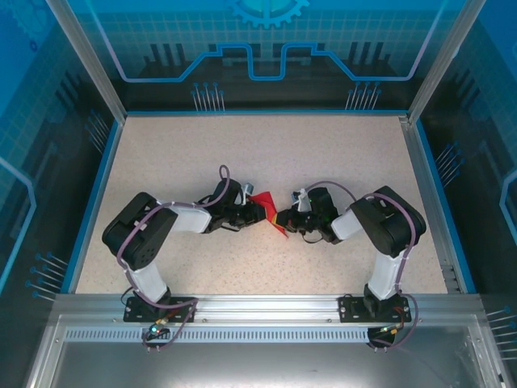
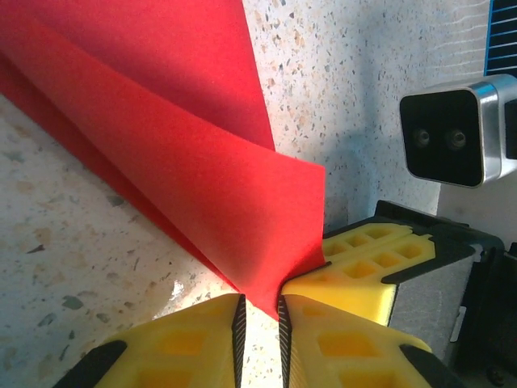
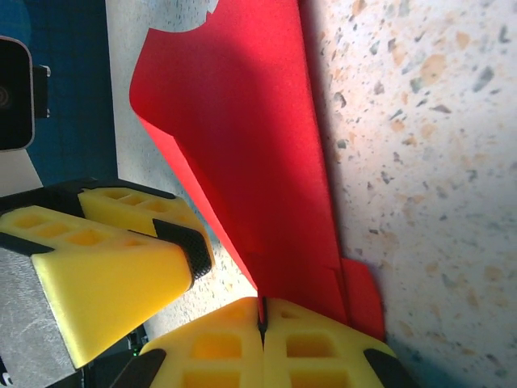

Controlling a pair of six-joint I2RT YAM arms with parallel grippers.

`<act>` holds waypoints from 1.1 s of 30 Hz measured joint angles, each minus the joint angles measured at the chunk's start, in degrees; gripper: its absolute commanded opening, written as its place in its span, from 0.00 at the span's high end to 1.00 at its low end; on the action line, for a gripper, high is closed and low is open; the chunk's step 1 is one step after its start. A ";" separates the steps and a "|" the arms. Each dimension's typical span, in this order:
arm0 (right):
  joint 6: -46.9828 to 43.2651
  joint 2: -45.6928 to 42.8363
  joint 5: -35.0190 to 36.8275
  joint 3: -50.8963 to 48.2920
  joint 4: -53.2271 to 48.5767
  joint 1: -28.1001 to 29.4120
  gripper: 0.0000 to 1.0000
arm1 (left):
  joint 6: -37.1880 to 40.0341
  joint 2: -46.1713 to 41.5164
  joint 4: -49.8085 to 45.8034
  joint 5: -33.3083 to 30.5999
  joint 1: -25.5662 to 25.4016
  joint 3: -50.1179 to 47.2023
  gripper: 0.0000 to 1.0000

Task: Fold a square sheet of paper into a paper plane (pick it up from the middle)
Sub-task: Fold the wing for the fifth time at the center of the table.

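The square sheet of paper (image 1: 272, 213) is bright red and folded into a creased, pointed shape, standing up off the table between the two arms. My right gripper (image 3: 260, 305) is shut on the sheet's lower edge (image 3: 242, 162), its yellow fingers pressed together on the paper. My left gripper (image 2: 258, 301) is open by a narrow gap, and a corner of the sheet (image 2: 202, 162) dips between its pads, touching the right one. Seen from above, the left gripper (image 1: 258, 209) and the right gripper (image 1: 288, 218) meet nose to nose at the paper.
The speckled tabletop (image 1: 266, 153) is framed by a blue rim and dark blue patterned walls. The right gripper's fingers (image 2: 380, 259) and camera (image 2: 452, 137) crowd close in the left wrist view. The left gripper's fingers (image 3: 105, 250) sit beside the paper in the right wrist view.
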 measured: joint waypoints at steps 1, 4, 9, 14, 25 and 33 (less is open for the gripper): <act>0.28 0.09 -0.24 0.04 0.02 -0.11 1.00 | 0.24 0.07 0.39 0.02 0.00 0.00 0.78; 1.09 0.24 -0.52 0.15 0.13 -0.28 1.00 | 0.81 0.46 1.53 0.02 0.00 0.02 0.78; 1.73 0.33 -0.72 0.26 -0.02 -0.37 1.00 | 0.85 1.49 2.47 0.04 -0.04 0.09 0.79; 1.90 0.52 -1.14 0.63 -0.48 -0.59 1.00 | 1.20 2.45 2.84 0.04 -0.04 0.55 0.80; 1.88 0.85 -1.40 1.68 -1.90 -0.68 1.00 | 1.84 3.39 5.31 0.02 -0.11 0.81 0.83; 1.88 0.85 -1.60 2.10 -2.82 -0.74 1.00 | 2.34 3.72 5.14 -0.04 -0.11 0.85 0.85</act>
